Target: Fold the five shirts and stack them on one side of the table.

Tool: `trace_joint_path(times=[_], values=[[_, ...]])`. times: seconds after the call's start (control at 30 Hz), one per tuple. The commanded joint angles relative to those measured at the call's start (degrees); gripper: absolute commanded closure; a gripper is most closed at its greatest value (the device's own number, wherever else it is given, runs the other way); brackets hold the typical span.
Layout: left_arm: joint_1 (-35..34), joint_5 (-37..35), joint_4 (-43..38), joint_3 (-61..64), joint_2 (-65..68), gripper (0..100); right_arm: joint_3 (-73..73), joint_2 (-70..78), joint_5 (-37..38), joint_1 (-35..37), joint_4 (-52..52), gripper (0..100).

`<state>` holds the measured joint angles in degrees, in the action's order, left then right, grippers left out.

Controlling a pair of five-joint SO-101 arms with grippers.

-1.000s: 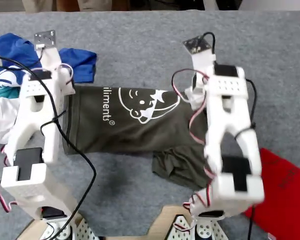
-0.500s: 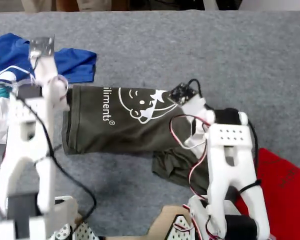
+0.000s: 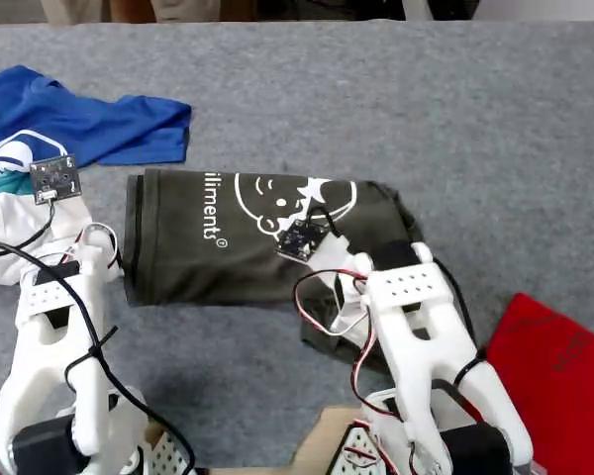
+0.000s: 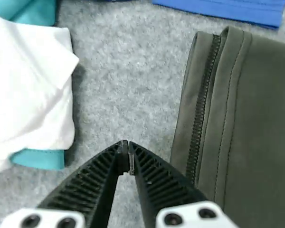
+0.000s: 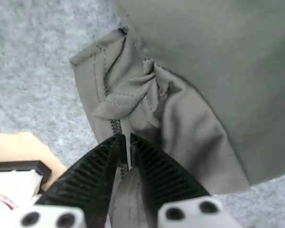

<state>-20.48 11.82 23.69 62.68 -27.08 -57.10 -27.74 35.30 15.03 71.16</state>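
Olive shirt [image 3: 198, 259] crosswise, hem leftward

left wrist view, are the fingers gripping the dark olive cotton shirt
No, the left gripper has its fingers shut on nothing, above the grey felt table beside the dark olive cotton shirt.

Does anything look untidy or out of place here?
Yes. The olive shirt is folded into a band, but one bunched sleeve sticks out from its near edge, wrinkled and untucked.
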Motion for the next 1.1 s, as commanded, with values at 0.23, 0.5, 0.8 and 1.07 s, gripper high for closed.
trace_joint_path(times=[0.23, 0.5, 0.8, 1.07], values=[[-0.53, -0.18, -1.05, -0.53, -0.04, 98, -0.04, -1.80, -10.11, 1.01, -0.44, 81.0], [-0.53, -0.18, -1.05, -0.53, -0.04, 98, 1.63, -1.80, -13.01, 2.15, 2.55, 87.6], [-0.53, -0.18, -1.05, -0.53, 0.04, 98, 8.92, 0.75, -16.97, 5.76, 9.32, 87.5], [-0.53, -0.18, -1.05, -0.53, 0.22, 98, 11.03, 17.10, -17.58, 5.58, 2.99, 87.8]])
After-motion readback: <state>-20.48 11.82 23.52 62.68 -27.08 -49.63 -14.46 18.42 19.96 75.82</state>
